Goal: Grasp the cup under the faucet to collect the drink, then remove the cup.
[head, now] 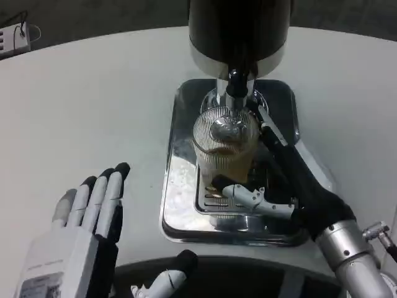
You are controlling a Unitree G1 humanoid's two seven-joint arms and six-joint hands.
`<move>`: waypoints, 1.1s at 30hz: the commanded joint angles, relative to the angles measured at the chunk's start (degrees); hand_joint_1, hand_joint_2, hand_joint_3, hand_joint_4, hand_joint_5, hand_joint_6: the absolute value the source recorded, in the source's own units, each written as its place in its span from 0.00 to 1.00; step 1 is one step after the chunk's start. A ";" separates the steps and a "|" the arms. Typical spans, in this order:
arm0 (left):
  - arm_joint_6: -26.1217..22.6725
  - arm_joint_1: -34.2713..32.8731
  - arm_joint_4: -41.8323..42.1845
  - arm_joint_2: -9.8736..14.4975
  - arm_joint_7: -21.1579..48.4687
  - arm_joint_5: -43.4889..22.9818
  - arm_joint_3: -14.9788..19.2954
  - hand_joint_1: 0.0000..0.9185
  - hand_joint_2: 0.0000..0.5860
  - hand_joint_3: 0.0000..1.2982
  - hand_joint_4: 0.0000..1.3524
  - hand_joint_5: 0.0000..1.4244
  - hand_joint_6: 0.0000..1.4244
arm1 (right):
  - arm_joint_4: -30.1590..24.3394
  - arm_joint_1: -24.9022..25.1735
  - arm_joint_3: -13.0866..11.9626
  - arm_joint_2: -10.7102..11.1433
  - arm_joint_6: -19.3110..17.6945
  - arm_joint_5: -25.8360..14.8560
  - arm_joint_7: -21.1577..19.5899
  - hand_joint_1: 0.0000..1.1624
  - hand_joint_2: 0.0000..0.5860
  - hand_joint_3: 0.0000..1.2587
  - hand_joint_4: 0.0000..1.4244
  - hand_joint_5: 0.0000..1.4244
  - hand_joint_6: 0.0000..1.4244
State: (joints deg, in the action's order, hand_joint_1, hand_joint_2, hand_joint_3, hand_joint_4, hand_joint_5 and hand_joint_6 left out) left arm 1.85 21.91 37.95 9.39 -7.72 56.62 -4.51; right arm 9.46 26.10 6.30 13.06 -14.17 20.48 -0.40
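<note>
The clear ribbed glass cup (224,149) stands directly under the black-and-chrome faucet (234,93) of the dark cylindrical dispenser (239,31), with brownish drink inside it. It rests on the slotted grate of the shiny steel drip tray (180,211), which lies on the white table (93,105). The right hand (279,186) is open beside the cup, its fingers at the cup's right side and its thumb across the front. Left of the tray, well apart from the cup, the left hand (87,217) hovers flat, fingers straight and close together, holding nothing.
</note>
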 commanded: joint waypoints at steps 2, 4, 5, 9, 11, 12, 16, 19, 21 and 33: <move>-0.51 0.98 1.49 -0.01 0.92 -0.41 1.04 0.00 0.28 0.00 0.00 0.00 0.00 | 2.63 2.30 0.89 -1.17 -0.44 -0.64 -0.01 0.54 0.38 0.00 0.05 0.10 0.20; -0.50 1.11 1.76 -0.02 1.13 -0.37 1.25 0.00 0.28 0.00 0.00 0.00 0.00 | 2.98 2.70 1.07 -1.47 -0.54 -0.59 -0.18 0.54 0.38 0.00 0.05 0.10 0.21; -0.53 1.24 2.02 -0.03 1.29 -0.32 1.40 0.00 0.27 0.00 0.00 0.00 0.00 | 3.08 2.81 1.14 -1.55 -0.54 -0.56 -0.26 0.54 0.38 0.00 0.05 0.10 0.21; -0.53 1.62 2.75 -0.15 1.73 -0.25 1.87 0.00 0.27 0.00 0.00 0.00 0.00 | 4.63 4.03 1.31 -2.50 0.21 -0.58 -0.94 0.54 0.38 0.00 0.05 0.10 0.21; -0.55 1.83 2.98 -0.18 1.92 -0.43 2.21 0.00 0.27 0.00 0.00 0.00 0.00 | 5.28 4.79 1.37 -2.73 0.09 -0.56 -1.27 0.54 0.37 0.00 0.05 0.10 0.21; -0.53 1.89 3.03 -0.20 1.97 -0.50 2.32 0.00 0.27 0.00 0.00 0.00 0.00 | 5.50 5.14 1.40 -2.84 0.03 -0.56 -1.37 0.54 0.37 0.00 0.05 0.10 0.21; -0.47 2.12 3.16 -0.42 2.00 -0.62 2.45 0.00 0.27 0.00 0.00 0.00 0.00 | 6.06 6.15 1.65 -3.35 0.62 -0.32 -1.61 0.55 0.35 0.00 0.05 0.10 0.20; -0.47 2.39 3.30 -0.68 1.94 -0.67 2.49 0.00 0.27 0.00 0.00 0.00 0.00 | 6.72 6.52 1.86 -3.71 1.19 -0.08 -1.80 0.58 0.35 0.00 0.06 0.10 0.20; -0.52 2.61 3.35 -0.80 1.91 -0.78 2.64 0.00 0.27 0.00 0.00 0.00 0.00 | 6.89 6.48 2.07 -3.79 1.17 0.10 -1.87 0.61 0.33 0.00 0.07 0.11 0.20; -0.61 3.11 3.55 -1.49 1.94 -0.95 3.29 0.00 0.29 0.00 0.00 0.01 0.00 | 7.19 6.66 3.54 -5.05 2.80 1.11 -3.18 0.66 0.31 0.04 0.13 0.17 0.24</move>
State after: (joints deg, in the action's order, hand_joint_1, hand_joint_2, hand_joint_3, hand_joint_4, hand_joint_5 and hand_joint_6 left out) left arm 1.78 24.31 40.48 8.07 -6.44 56.32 -1.77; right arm 15.44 32.11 8.90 8.96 -12.59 21.12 -3.83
